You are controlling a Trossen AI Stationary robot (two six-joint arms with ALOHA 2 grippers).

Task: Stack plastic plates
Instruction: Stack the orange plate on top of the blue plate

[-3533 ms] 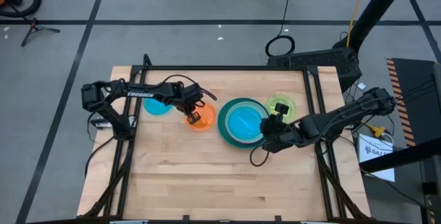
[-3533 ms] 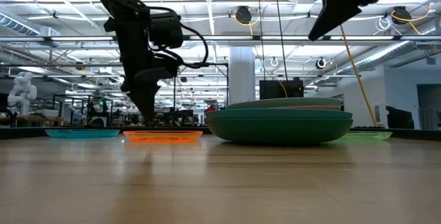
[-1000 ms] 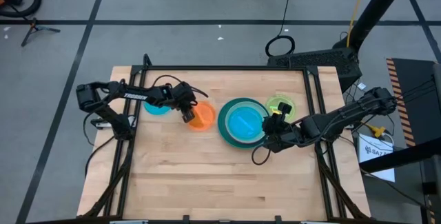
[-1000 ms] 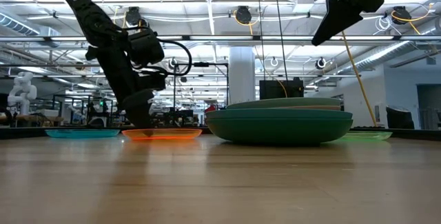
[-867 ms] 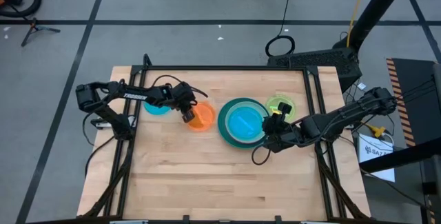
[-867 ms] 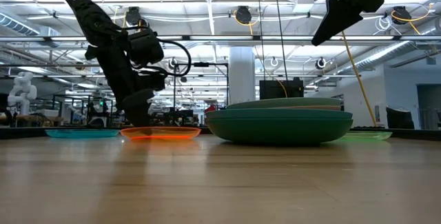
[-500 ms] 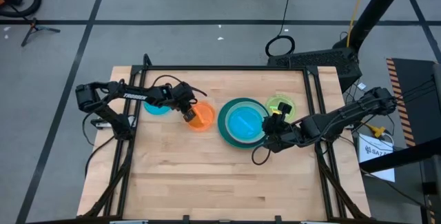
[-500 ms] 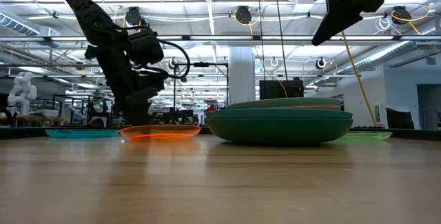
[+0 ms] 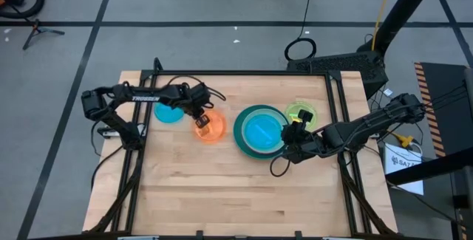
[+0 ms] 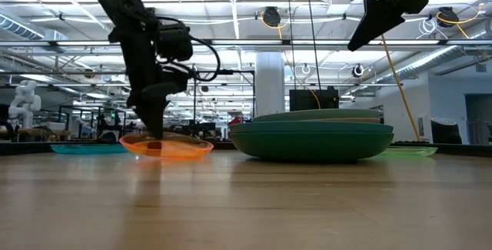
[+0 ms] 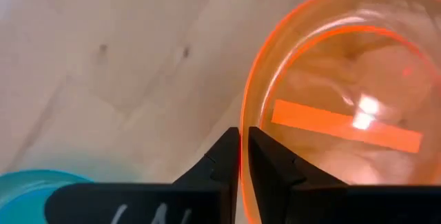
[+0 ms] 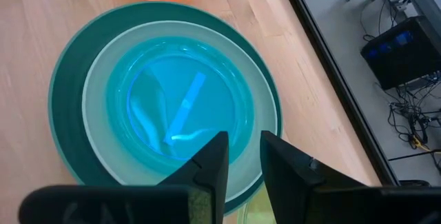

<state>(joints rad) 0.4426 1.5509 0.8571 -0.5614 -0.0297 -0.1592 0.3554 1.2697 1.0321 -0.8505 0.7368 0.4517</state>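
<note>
Plastic plates, nine by the task, are partly stacked: we see our left gripper (image 11: 240,156) clamped on the rim of a small translucent orange plate (image 9: 209,128), tilted just off the wooden counter (image 9: 222,188). The thin edge pinch could slip mid-carry toward the dark green stack (image 9: 260,131). Our right gripper (image 12: 242,158) hovers there, fingers slightly apart, possibly blocking the drop.

I count two small translucent blue plates: one (image 9: 168,114) at upper left of the table (image 9: 222,188), one (image 9: 261,131) topping the central stack. One small orange plate (image 9: 210,128). One small lime plate (image 9: 301,112) right of the stack. In the stack I can make out one pale mint plate (image 12: 96,93) and one teal plate (image 12: 65,103); lower layers are hidden.
</note>
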